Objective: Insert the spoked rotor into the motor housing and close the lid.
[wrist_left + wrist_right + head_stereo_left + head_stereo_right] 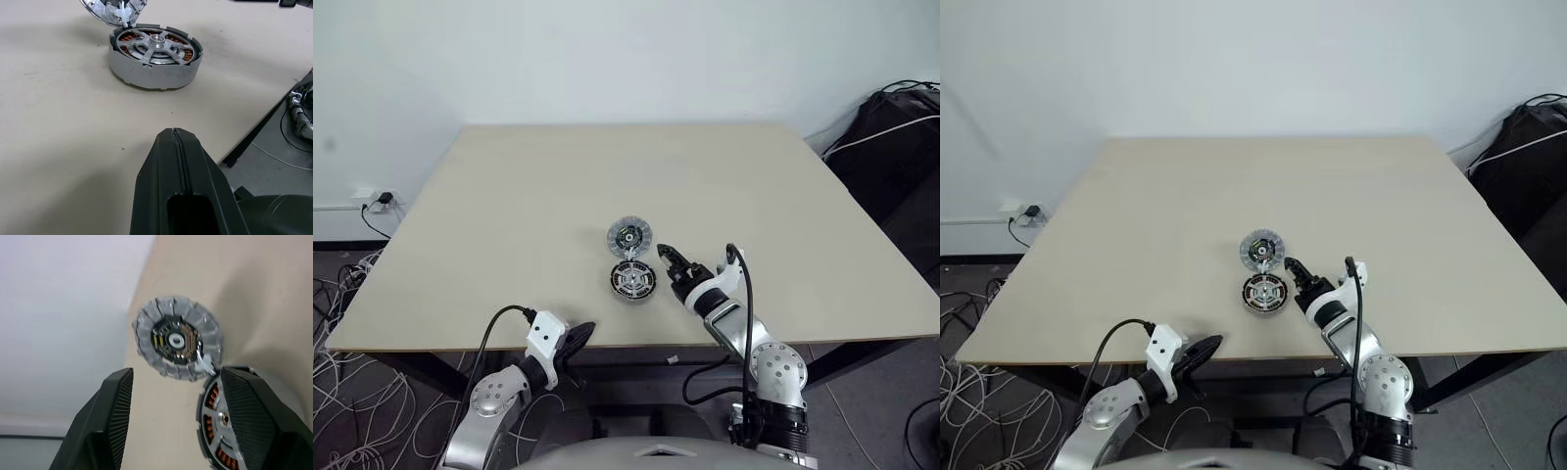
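Spoked rotor (155, 45): seated flat inside the motor housing (632, 280), copper windings visible between its spokes; housing rests on the beige table (509, 225) near the front edge. Lid (629, 236): just behind the housing, touching its rim, green-and-black face up, off the housing. Right gripper (665, 259): just beside the housing, fingers spread apart, holding nothing. Left gripper (174, 142): at the table's front edge, fingers pressed together, empty.
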Tool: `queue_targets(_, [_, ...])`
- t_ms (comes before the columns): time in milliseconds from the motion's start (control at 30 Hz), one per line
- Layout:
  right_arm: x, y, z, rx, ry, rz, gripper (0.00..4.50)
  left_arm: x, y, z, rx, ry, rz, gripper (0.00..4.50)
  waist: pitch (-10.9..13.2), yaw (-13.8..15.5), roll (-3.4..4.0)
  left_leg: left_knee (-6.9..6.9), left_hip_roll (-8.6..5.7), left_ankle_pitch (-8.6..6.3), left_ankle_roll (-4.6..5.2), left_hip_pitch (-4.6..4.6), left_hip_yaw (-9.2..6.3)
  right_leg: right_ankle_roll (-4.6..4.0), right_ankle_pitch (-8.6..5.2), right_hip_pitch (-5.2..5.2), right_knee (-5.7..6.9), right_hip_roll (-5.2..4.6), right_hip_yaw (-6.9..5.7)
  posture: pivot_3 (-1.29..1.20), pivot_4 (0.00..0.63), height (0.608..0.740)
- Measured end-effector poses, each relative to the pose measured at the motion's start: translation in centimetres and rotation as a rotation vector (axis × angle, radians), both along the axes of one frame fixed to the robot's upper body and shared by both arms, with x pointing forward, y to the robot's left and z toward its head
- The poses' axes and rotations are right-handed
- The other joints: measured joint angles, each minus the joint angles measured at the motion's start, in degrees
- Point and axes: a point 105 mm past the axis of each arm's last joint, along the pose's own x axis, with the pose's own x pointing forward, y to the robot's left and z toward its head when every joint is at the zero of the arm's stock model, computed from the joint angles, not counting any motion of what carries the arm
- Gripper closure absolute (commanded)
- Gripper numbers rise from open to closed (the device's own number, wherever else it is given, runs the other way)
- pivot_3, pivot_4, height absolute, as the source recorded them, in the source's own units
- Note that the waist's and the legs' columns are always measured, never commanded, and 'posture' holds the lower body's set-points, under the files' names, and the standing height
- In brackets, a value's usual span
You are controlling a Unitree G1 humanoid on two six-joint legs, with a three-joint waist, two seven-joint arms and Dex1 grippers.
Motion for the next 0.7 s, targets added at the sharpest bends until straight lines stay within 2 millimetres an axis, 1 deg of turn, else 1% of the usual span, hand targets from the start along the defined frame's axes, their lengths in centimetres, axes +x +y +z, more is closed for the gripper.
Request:
queue_targets(33, [0.0,-0.3,0.0,-0.009,0.001,-0.009,1.64,0.0,0.0,0.0,0.000,0.000,0.000,4.50,0.0,0.0,0.00,0.00,0.00,0.00,0.00,0.01,0.00,0.00,0.00,0.00,0.00,0.00,0.00,0.00,0.000,0.740])
queue_targets(67, [0.1,-0.6,-0.2,-0.055,-0.005,-0.013,1.86,0.0,0.0,0.0,0.000,0.000,0.000,4.50,0.0,0.0,0.01,0.00,-0.01,0.00,0.00,0.01,0.01,0.00,0.00,0.00,0.00,0.00,0.00,0.00,0.000,0.740])
queue_targets(100, [0.1,-1.0,-0.4,-0.152,-0.020,0.000,2.09,0.0,0.0,0.0,-0.001,0.000,-0.001,4.50,0.0,0.0,0.01,0.01,-0.02,0.00,0.01,0.00,0.03,0.00,0.00,0.00,0.00,-0.01,0.01,0.00,0.000,0.740])
queue_targets(167, [0.2,-1.3,-0.6,-0.326,-0.067,0.027,2.72,0.0,0.0,0.0,0.000,0.000,-0.001,4.50,0.0,0.0,0.00,0.01,-0.02,0.03,0.06,0.01,0.04,0.00,0.00,0.00,-0.01,0.00,0.00,0.00,0.000,0.740])
queue_targets(267, [0.0,-0.2,-1.2,-0.661,-0.179,0.151,3.73,0.2,-0.1,0.1,-0.001,-0.005,-0.002,4.50,0.0,-0.1,-0.03,0.02,0.00,0.16,0.23,0.01,0.05,-0.02,-0.02,0.00,0.01,0.04,0.00,0.00,0.000,0.740])
queue_targets(333, [-0.5,1.5,-1.6,-0.842,-0.288,0.257,4.35,0.3,-0.1,0.2,-0.002,-0.011,-0.004,4.50,0.0,-0.1,-0.04,0.02,0.00,0.19,0.21,0.02,0.04,-0.02,-0.03,0.02,0.03,0.04,-0.01,0.00,0.000,0.740])
queue_targets(367, [-0.7,2.2,-1.8,-0.895,-0.329,0.293,4.49,0.3,-0.1,0.3,-0.003,-0.012,-0.004,4.50,0.0,-0.1,-0.06,0.02,0.01,0.20,0.19,0.02,0.04,-0.02,-0.03,0.01,0.04,0.05,-0.02,0.00,0.000,0.740])
queue_targets(433, [-0.9,4.1,-2.2,-0.984,-0.422,0.370,4.49,0.3,-0.2,0.3,-0.005,-0.014,-0.004,4.50,0.0,0.0,-0.13,0.06,0.01,0.20,0.19,0.08,0.03,-0.02,-0.03,0.04,0.04,0.06,-0.03,0.00,0.000,0.740])
queue_targets(500, [-0.6,5.0,-2.3,-1.043,-0.482,0.415,4.49,0.3,-0.2,0.3,-0.005,-0.016,-0.005,4.50,0.1,0.1,-0.30,0.14,0.00,0.19,0.20,0.12,0.03,0.03,0.00,0.09,0.04,0.06,-0.03,0.00,0.000,0.740])
queue_targets(567, [-0.2,5.4,-2.3,-1.069,-0.516,0.429,4.49,0.2,-0.2,0.2,-0.005,-0.014,-0.004,4.50,0.2,0.4,-0.50,0.19,0.00,0.15,0.16,0.12,0.01,0.07,0.03,0.12,0.04,0.05,-0.03,0.00,0.000,0.740])
queue_targets(700, [0.6,6.2,-2.0,-1.092,-0.559,0.446,4.49,0.1,-0.1,0.2,-0.005,-0.013,-0.002,4.50,0.2,0.6,-0.61,0.20,-0.01,0.04,-0.03,0.11,0.01,0.07,0.05,0.11,0.04,0.06,-0.02,0.00,0.000,0.740])
